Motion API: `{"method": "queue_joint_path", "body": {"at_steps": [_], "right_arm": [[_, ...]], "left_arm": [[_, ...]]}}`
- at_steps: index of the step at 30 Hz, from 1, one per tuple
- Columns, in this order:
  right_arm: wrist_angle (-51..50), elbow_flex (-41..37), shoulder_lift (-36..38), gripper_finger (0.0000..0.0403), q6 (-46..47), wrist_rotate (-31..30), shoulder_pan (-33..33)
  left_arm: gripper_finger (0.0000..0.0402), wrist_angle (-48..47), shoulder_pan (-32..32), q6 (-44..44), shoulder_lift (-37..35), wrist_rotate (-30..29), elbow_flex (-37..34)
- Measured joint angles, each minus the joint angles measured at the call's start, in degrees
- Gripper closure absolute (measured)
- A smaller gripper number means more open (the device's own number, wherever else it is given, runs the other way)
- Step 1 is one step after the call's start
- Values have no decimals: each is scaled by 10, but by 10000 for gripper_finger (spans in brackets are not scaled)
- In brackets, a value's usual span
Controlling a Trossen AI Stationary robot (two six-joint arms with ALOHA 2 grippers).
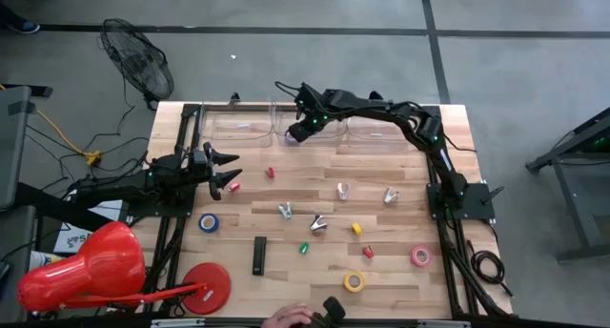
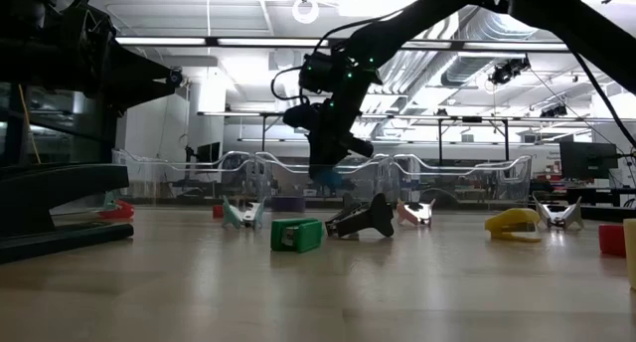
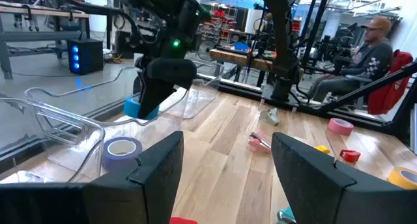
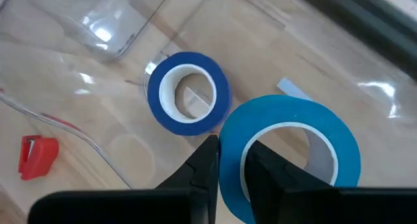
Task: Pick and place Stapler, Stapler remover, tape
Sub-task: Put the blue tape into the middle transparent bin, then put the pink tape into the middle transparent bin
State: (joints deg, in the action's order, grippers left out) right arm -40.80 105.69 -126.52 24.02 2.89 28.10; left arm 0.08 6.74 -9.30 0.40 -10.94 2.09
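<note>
Item: my right gripper [image 4: 228,160], jaws clenched on the wall of a bright blue tape ring [image 4: 290,155], over the clear plastic tray [image 1: 315,130] at the table's far edge. Beneath it, a darker blue-purple tape ring [image 4: 188,92]. My left gripper [image 1: 229,171], jaws released, waits at left.

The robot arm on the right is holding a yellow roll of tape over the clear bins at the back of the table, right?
Not quite. The roll of tape pinched in the right gripper is blue, not yellow; the right wrist view shows it best. The rest is right: it hangs over the clear bins at the back of the table, where another blue roll already lies.
</note>
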Motion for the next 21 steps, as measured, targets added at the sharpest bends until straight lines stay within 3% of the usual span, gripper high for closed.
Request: {"method": "queue_joint_path", "body": {"at_steps": [11,21], "right_arm": [[-1,0,-3,321,17,21,0],[-12,0,-3,269,30,25,0]], "left_arm": [[172,0,0,0,0,0,0],[172,0,0,0,0,0,0]]}}
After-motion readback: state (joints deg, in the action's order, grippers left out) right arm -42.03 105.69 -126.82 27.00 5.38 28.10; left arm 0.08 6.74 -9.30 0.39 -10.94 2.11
